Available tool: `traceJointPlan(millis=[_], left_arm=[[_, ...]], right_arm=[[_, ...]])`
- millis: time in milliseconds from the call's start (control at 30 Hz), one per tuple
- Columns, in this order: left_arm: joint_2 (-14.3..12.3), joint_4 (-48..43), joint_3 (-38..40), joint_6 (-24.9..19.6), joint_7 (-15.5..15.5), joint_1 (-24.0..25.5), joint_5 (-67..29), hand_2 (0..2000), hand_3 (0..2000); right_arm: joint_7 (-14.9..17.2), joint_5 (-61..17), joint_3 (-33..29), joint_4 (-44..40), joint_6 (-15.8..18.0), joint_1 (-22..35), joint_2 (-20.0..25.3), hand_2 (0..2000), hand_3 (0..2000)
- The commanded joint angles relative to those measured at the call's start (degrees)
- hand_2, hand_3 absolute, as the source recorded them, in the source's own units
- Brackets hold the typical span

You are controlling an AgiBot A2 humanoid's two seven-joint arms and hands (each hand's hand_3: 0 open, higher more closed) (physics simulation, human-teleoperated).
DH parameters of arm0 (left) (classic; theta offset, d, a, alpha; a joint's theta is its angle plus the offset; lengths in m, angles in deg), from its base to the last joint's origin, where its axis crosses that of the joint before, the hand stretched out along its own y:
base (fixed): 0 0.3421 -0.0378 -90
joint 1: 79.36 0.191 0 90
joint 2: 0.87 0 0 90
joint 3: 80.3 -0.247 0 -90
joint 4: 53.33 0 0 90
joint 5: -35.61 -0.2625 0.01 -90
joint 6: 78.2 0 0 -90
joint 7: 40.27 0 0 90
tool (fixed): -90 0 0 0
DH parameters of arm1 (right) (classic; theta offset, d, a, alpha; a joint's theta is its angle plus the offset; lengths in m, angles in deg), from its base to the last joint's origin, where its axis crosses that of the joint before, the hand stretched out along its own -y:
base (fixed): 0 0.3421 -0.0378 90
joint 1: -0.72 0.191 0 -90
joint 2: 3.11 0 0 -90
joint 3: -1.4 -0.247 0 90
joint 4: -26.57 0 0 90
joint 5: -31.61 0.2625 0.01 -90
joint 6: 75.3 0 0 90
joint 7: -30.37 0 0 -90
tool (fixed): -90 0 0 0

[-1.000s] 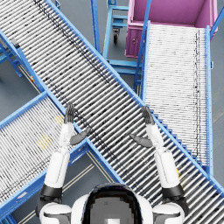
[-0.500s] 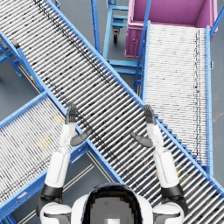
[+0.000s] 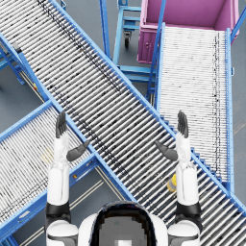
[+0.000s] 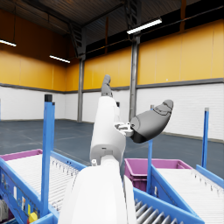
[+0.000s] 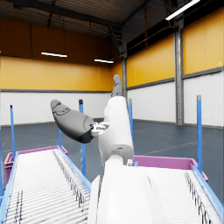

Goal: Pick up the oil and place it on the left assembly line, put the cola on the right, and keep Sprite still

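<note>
Lettering on the yellow item (image 3: 171, 183) is too small for me to read. It lies on the middle conveyor (image 3: 110, 110) just beside my right forearm (image 3: 186, 187), which hides part of it, and I cannot tell whether it is the oil. My left hand (image 3: 62, 141) and right hand (image 3: 178, 141) are both raised over the rollers, fingers straight, thumbs splayed inward, holding nothing. The left conveyor (image 3: 24, 158) runs under my left arm, and the right conveyor (image 3: 192, 81) ends at a pink bin (image 3: 192, 12). Blue rails (image 3: 36, 82) edge the belts.
</note>
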Motion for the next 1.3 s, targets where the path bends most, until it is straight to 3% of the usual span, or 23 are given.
traceJointPlan(millis=[33,233,467,1300], left_arm=[[-0.2,0.0,1.8,0.0,0.0,-1.7,-0.9,0,0],[-0.7,-0.3,2.7,0.0,0.0,-1.8,-5.4,0,0],[-1.2,-1.0,2.5,0.0,0.0,-1.7,-11.3,0,0],[-2.9,-1.5,1.3,0.0,0.0,-2.3,-11.9,0,0]], right_arm=[[0.0,-0.9,-1.1,-0.2,0.0,1.1,0.3,0,0],[0.0,-3.0,-2.4,0.5,0.0,0.8,0.8,0,0],[0.0,-11.2,-3.0,-0.6,0.0,0.5,1.4,0,0],[0.0,-12.0,-4.9,0.7,0.0,-0.3,3.1,0,0]])
